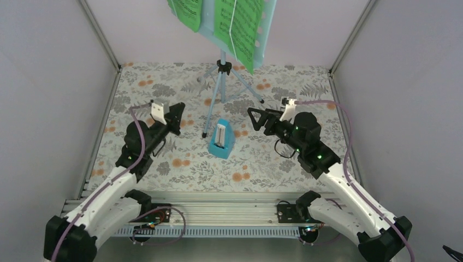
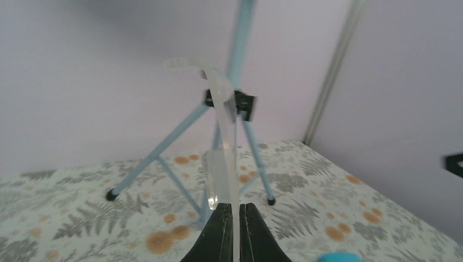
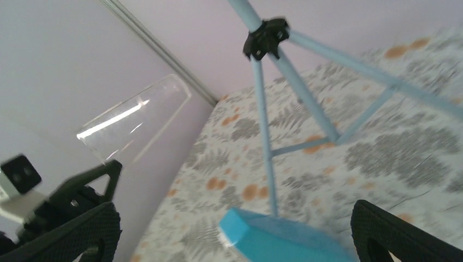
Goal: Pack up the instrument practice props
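Between fingertips [image 2: 220, 232], clear strip [image 2: 221, 173] (perhaps plastic)

Left arm [image 1: 109, 185] reaching forward over left half of table [image 1: 180, 169]. Left gripper [image 2: 235, 207] pointing toward far edge, jaws pressing together on clear plastic piece [image 2: 221, 164] (thin, rising above fingertips). Right arm [image 1: 338, 177] angling in from right side. Right gripper [image 1: 253, 119] aiming toward table centre, jaws gaping wide, gripping nothing.

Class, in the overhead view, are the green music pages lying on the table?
No, the green music pages rest up on the music stand, well above the flowered table.
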Controlling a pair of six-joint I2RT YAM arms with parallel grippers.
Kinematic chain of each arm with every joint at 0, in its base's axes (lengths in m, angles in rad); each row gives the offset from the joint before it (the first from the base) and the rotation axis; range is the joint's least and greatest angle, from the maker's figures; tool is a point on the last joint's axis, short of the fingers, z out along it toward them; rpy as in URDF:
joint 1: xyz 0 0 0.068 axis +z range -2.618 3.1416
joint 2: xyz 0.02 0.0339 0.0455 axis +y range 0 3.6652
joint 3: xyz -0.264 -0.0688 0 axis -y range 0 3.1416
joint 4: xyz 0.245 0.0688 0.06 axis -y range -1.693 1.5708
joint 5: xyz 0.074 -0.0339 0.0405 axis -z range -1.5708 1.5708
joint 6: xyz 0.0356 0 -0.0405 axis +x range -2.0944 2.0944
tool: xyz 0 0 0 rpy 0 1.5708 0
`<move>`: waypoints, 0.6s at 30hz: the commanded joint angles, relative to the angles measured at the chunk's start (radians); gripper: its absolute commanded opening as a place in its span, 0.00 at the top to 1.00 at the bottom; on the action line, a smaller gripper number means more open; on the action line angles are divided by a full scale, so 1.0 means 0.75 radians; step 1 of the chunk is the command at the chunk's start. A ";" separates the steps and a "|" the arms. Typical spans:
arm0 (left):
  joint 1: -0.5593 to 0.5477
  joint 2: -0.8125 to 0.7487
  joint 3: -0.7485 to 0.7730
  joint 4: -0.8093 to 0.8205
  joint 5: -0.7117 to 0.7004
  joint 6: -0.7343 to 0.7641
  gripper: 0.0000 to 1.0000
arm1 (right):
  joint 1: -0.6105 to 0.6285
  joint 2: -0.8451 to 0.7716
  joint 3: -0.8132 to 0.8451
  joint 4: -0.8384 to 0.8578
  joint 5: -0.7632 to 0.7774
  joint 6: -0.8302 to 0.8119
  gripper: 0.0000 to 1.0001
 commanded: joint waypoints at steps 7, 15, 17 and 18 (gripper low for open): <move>-0.613 -0.178 0.015 -0.099 -0.546 0.312 0.98 | -0.015 0.098 0.015 0.224 -0.522 0.671 0.01; -0.979 0.028 0.003 0.190 -0.785 0.456 0.98 | -0.015 0.072 -0.040 0.393 -0.615 0.903 0.01; -1.033 0.099 -0.002 0.309 -0.806 0.471 0.98 | -0.015 0.093 -0.066 0.468 -0.651 0.976 0.01; -1.056 0.137 -0.001 0.359 -0.816 0.484 0.98 | -0.015 0.103 -0.071 0.477 -0.664 1.011 0.01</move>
